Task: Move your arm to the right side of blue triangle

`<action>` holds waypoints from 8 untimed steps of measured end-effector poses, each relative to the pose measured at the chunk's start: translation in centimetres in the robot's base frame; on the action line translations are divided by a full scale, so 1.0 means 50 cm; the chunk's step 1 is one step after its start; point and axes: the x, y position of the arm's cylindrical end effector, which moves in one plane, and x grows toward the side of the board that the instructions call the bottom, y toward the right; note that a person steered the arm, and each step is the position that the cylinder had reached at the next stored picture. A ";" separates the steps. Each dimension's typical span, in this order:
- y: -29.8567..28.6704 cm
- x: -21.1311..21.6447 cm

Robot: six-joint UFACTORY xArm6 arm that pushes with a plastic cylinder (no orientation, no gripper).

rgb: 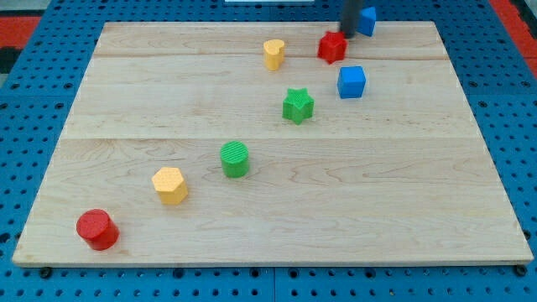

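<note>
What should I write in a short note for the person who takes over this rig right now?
My tip is at the view's top, between the red block and the blue triangle, just left of the triangle.
The blue triangle sits at the board's top edge, partly hidden by the rod.
Done: the tip is near the triangle, but on its left side.
Left: bring the tip around to the triangle's right side, ideally without pushing it. The blue cube lies just below.

My tip (344, 33) came down at the view's top, between the red block (332, 47) and the blue triangle (367, 20), close to both. A blue cube (351, 82) and green star (298, 106) sat lower on the wooden board (403, 210).
</note>
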 end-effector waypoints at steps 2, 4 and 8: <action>-0.020 -0.049; 0.000 -0.049; 0.457 -0.050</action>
